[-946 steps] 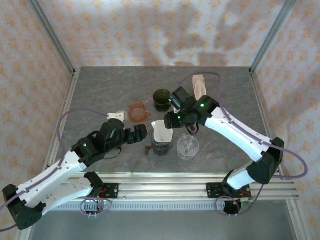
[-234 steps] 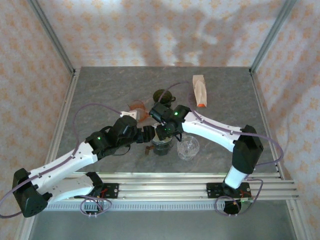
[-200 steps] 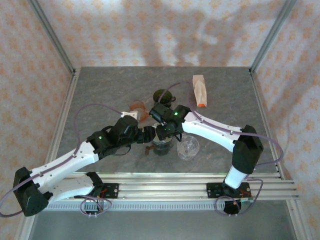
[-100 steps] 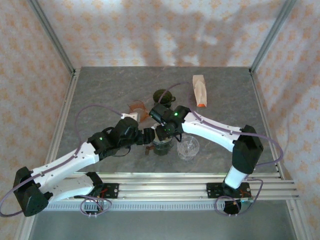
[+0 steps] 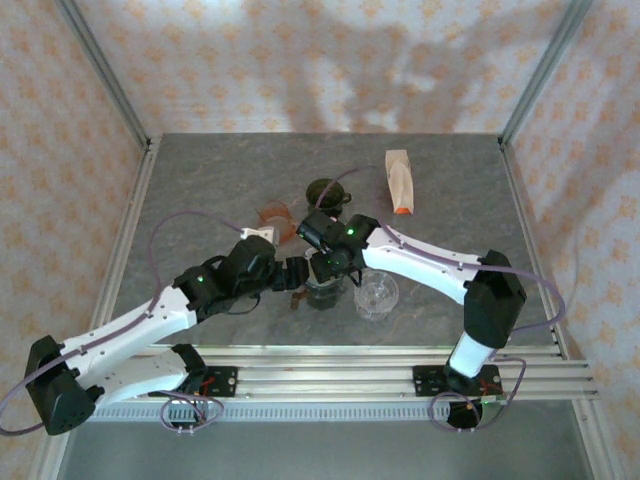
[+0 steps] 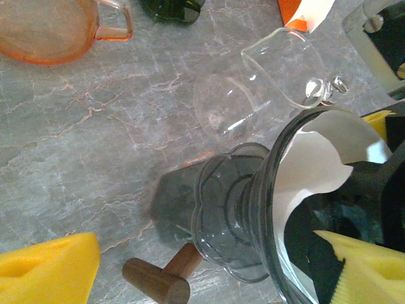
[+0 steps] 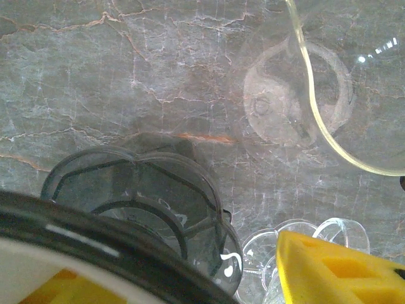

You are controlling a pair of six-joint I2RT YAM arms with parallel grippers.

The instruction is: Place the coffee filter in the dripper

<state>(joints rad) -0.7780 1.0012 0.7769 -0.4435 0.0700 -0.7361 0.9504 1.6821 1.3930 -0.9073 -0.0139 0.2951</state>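
We think the white paper filter [image 6: 316, 158] already sits in the dark glass dripper [image 6: 228, 215], left gripper [image 6: 196, 272] and right gripper [image 7: 190, 278] jaws apart around it, but it still needs settling into place

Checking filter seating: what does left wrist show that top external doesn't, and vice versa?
Left wrist: white paper coffee filter sitting inside the dark smoked-glass dripper.
Top external: whole left arm and right arm, plus the aluminium table frame.
Both: that dripper, orange glass cup, clear glass server, brown wooden handle, grey marble tabletop.
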